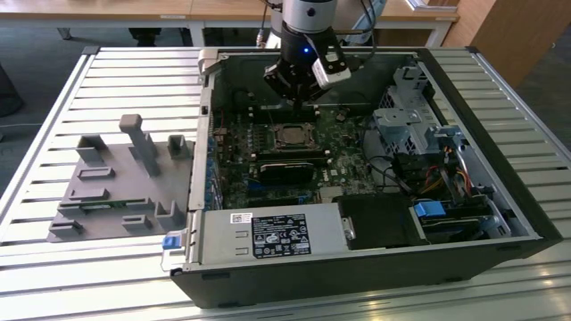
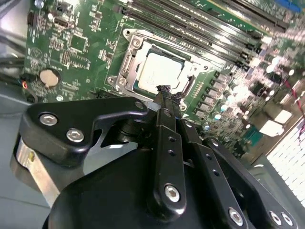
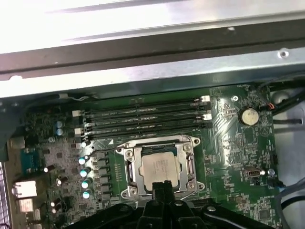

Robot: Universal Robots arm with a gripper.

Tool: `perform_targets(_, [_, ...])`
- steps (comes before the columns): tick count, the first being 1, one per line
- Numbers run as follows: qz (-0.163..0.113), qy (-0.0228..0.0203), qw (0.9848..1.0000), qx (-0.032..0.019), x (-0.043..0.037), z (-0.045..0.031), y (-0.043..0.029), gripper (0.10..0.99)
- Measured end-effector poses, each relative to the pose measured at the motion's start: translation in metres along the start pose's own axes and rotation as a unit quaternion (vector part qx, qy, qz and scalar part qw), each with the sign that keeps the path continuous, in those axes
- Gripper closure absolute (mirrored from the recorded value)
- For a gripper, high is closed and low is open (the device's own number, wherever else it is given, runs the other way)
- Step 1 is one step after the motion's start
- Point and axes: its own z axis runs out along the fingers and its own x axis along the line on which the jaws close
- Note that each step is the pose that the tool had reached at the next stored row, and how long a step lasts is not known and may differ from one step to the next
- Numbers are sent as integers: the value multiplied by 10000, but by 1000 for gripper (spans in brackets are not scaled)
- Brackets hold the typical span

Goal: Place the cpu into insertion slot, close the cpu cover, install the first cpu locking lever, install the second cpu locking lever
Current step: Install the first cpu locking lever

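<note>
Closing in at the edge of the square, silver-grey cpu (image 3: 159,167), the black gripper (image 3: 162,185) is held pinched together, empty; the cpu is framed by the thin metal cpu cover (image 3: 129,166).

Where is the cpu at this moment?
In both wrist views the cpu sits in the motherboard socket, beside the memory slots, next to the gripper.

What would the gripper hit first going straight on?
Probably the cpu cover edge beside the cpu; the gripper tips line up there in both wrist views, depth unclear.
</note>
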Motion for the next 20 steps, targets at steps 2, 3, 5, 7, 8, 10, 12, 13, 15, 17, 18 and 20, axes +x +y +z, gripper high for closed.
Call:
perform_targets(2, [-156, -1, 9999, 2, 0, 0, 0, 980])
perform_targets(3, [-233, -1, 9997, 3, 0, 0, 0, 980])
perform_targets(5, [-389, -2, 9992, 4, 0, 0, 0, 980])
perform_targets(7, [-516, -2, 9987, 4, 0, 0, 0, 980])
perform_targets(8, [-559, 0, 9984, -24, 0, 0, 0, 980])
perform_targets(10, [-607, 6, 9981, -123, 0, 1, 0, 980])
perform_targets(12, [-618, 7, 9980, -139, 8, 1, 0, 980])
perform_targets(13, [-618, 7, 9980, -140, 23, 2, -2, 980])
perform_targets(15, [-618, 7, 9980, -140, 60, 2, -8, 980])
perform_targets(17, [-618, 7, 9980, -140, 99, 2, -12, 980])
perform_targets(18, [-618, 7, 9980, -140, 120, 2, -15, 980])
perform_targets(20, [-618, 7, 9980, -140, 161, 3, -20, 980])
